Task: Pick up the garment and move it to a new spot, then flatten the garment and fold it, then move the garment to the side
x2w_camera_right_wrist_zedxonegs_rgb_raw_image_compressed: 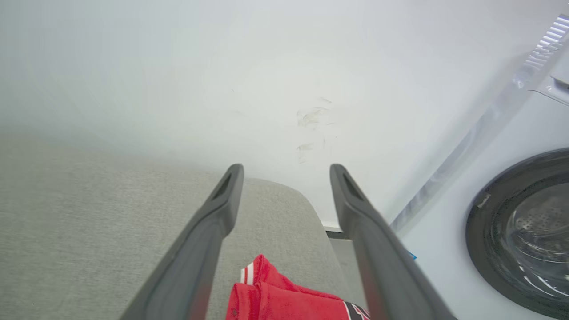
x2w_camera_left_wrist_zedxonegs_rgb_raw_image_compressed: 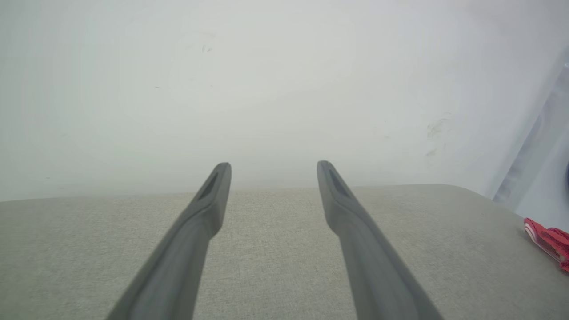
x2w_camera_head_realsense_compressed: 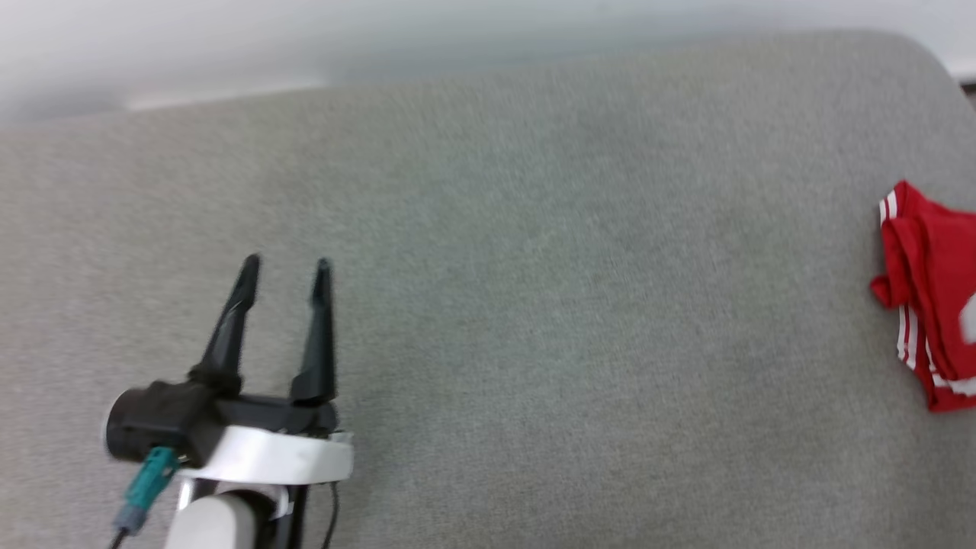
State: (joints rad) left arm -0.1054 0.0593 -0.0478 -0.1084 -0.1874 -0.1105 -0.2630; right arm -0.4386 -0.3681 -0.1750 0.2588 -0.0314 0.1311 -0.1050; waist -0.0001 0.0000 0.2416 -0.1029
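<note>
The red garment (x2w_camera_head_realsense_compressed: 930, 290) with white stripe trim lies bunched at the right edge of the grey fabric surface (x2w_camera_head_realsense_compressed: 534, 305), partly cut off by the head view's border. It also shows as a red sliver (x2w_camera_left_wrist_zedxonegs_rgb_raw_image_compressed: 549, 242) at the far right of the left wrist view. My left gripper (x2w_camera_head_realsense_compressed: 286, 271) is open at the lower left, far from the garment, with nothing between its fingers. In the right wrist view my right gripper (x2w_camera_right_wrist_zedxonegs_rgb_raw_image_compressed: 286, 171) is open above the garment (x2w_camera_right_wrist_zedxonegs_rgb_raw_image_compressed: 284, 298), which lies low between its two fingers, apart from them.
A white wall (x2w_camera_right_wrist_zedxonegs_rgb_raw_image_compressed: 266, 66) with faint scuffs runs behind the grey surface. A white washing machine with a dark round door (x2w_camera_right_wrist_zedxonegs_rgb_raw_image_compressed: 524, 240) stands to the right, beyond the surface's rounded corner (x2w_camera_right_wrist_zedxonegs_rgb_raw_image_compressed: 306, 209).
</note>
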